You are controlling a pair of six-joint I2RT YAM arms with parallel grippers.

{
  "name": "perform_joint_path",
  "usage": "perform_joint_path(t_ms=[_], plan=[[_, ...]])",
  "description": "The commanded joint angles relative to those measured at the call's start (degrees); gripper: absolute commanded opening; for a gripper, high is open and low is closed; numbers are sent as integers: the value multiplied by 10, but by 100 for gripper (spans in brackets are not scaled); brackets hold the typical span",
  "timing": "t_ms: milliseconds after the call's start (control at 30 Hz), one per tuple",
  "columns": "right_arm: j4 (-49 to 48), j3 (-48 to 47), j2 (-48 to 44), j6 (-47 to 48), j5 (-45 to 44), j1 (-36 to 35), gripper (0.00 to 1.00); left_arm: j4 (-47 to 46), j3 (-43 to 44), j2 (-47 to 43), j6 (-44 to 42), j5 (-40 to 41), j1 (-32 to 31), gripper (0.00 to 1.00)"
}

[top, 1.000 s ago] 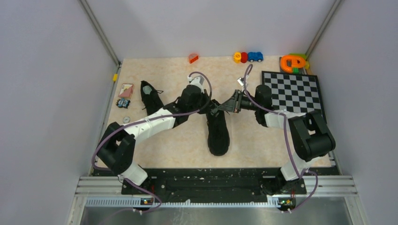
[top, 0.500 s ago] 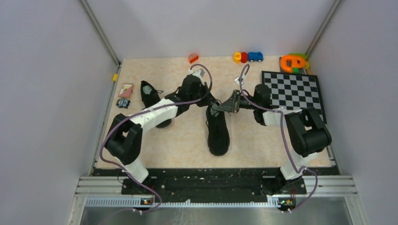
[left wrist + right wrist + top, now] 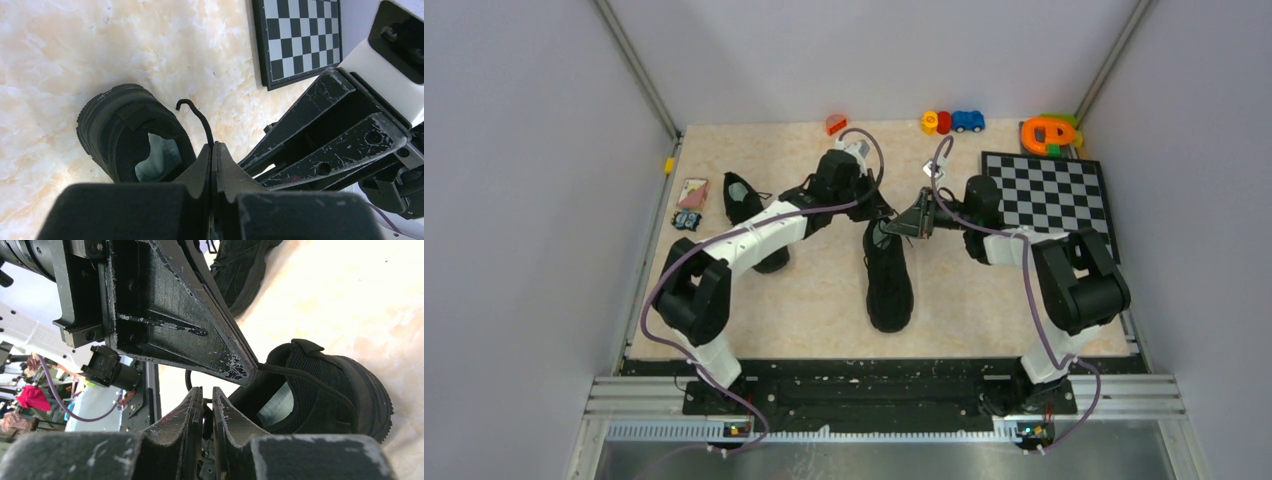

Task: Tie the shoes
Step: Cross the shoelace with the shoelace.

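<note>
A beige marbled desk (image 3: 984,300) was viewed from above, with two robot arms reaching in from its near edge. The middle sneaker (image 3: 890,280), all black and laced, was laid near the centre of the desk. Its toe was pointed toward the arm bases and its heel opening was turned to the far side. The second sneaker (image 3: 742,203), also black, was set to the left of it, well apart, and was partly covered by the left arm.

Both end effectors were positioned close together over the heel opening of the middle sneaker. The left end effector (image 3: 212,148) was closed tight, with a thin black lace (image 3: 199,116) pinched between its tips. The free end of the lace was curled into a small hook beyond them. A pale grey-green insole (image 3: 157,160) was visible inside the shoe, just beside them. The right end effector (image 3: 206,390) was held at a narrow gap. A black strand was seen running toward that gap, but whether it was gripped could not be told.

A chessboard (image 3: 1049,195) was laid at the right of the desk. An orange brick (image 3: 836,124), a row of small toys (image 3: 952,121) and an orange and green toy (image 3: 1048,133) were set along the far edge. A small card (image 3: 692,191) was laid at the left edge.
</note>
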State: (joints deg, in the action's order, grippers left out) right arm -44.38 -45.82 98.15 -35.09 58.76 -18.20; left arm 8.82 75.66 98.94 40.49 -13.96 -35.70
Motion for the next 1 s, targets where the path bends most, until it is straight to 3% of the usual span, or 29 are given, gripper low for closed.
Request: perform_joint_path(t_ms=[0,600,967], plan=[[3,-26,-13,43,6,4,15,12,24,5,-8,-15,2,0],[-101,-2,7,-14,32,3,17,70,76,41,-6,-31,14,0],[-79,-7,21,-2,24,2,18,68,84,46,6,-66,21,0]])
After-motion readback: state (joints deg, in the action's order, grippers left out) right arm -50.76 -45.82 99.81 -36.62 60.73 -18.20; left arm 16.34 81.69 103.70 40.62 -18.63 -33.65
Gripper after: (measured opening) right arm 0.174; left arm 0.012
